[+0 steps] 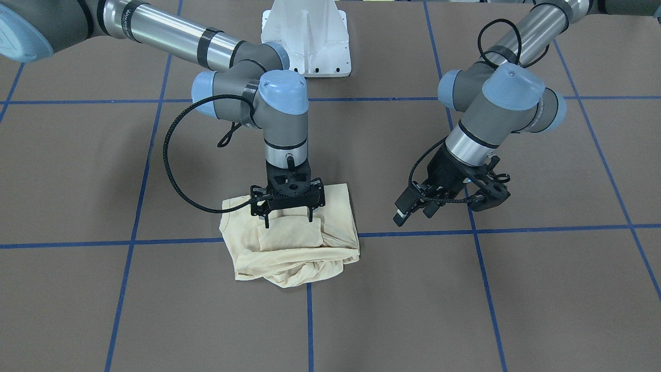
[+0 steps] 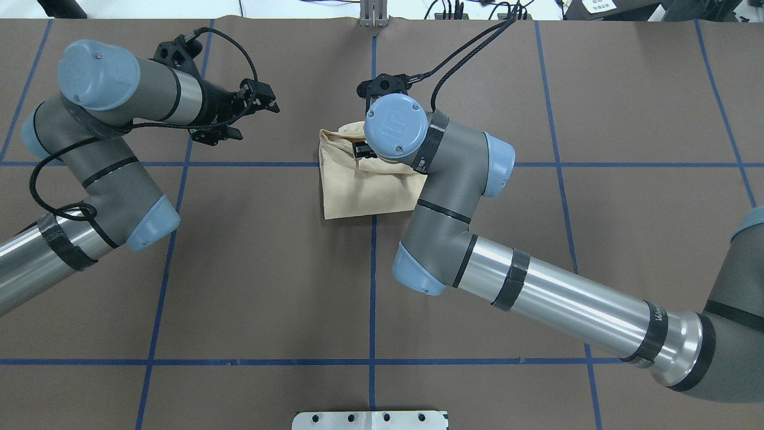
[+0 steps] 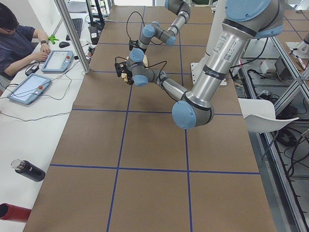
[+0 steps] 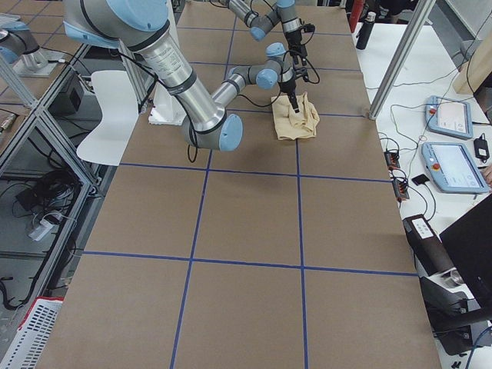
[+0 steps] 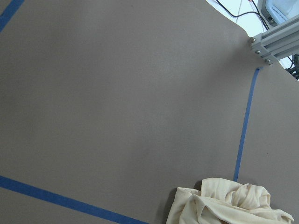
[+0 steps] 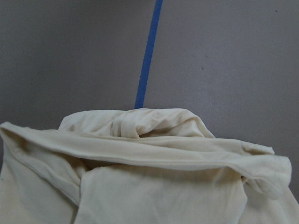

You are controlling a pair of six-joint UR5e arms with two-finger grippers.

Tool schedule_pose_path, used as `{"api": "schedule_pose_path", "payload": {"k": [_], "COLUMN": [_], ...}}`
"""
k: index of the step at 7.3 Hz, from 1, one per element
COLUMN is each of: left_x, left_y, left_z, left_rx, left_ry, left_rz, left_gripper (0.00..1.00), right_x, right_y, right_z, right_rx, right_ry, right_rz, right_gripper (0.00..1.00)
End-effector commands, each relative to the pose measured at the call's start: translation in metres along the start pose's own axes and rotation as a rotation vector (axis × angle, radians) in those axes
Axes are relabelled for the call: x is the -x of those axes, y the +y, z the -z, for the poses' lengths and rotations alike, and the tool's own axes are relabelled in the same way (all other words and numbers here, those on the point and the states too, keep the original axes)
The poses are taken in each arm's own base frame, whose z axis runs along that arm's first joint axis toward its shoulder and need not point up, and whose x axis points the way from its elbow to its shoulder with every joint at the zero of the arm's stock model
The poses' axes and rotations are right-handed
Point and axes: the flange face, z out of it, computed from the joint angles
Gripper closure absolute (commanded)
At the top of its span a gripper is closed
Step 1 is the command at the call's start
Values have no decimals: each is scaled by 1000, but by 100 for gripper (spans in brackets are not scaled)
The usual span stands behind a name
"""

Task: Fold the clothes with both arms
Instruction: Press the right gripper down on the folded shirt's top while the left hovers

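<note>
The pale cream shirt (image 1: 294,248) lies in a folded, rumpled bundle near the table's middle, also in the overhead view (image 2: 358,191), the left wrist view (image 5: 229,205) and the right wrist view (image 6: 154,177). Its print and label are hidden. My right gripper (image 1: 288,219) hangs tilted over the bundle's robot-side half. It is open, its fingertips (image 1: 267,223) a little above the cloth, holding nothing. My left gripper (image 1: 415,211) hangs tilted above bare table to the shirt's side, well apart from it. It looks open and empty, as also in the overhead view (image 2: 248,119).
The white pedestal base (image 1: 304,36) stands at the robot's side of the table. Blue tape lines (image 1: 310,320) grid the brown tabletop. An operator (image 3: 14,43) sits at a side bench with tablets (image 3: 29,87) and a bottle (image 3: 29,170). An aluminium post (image 3: 72,36) rises there.
</note>
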Motion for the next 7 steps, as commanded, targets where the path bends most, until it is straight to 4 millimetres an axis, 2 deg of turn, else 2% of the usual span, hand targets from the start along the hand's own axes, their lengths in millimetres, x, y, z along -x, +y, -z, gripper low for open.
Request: {"api": "schedule_pose_path", "payload": {"k": [1, 3, 6, 7], "left_x": [1, 0, -3, -5], "left_y": [0, 0, 1, 1], "left_z": [-1, -1, -1, 0], "left_rx": [-3, -3, -3, -3], "left_ry": [-2, 0, 4, 7], "left_rz": [0, 1, -1, -2], "left_gripper": [1, 1, 1, 1], "right_x": [-6, -4, 4, 0], "right_y": [-9, -3, 27, 31], "right_z": [-8, -38, -50, -55], "right_rx": [-58, -107, -81, -76], "right_ry": [17, -10, -10, -4], "right_rz": [-1, 0, 19, 19], "right_gripper": [0, 0, 0, 0]}}
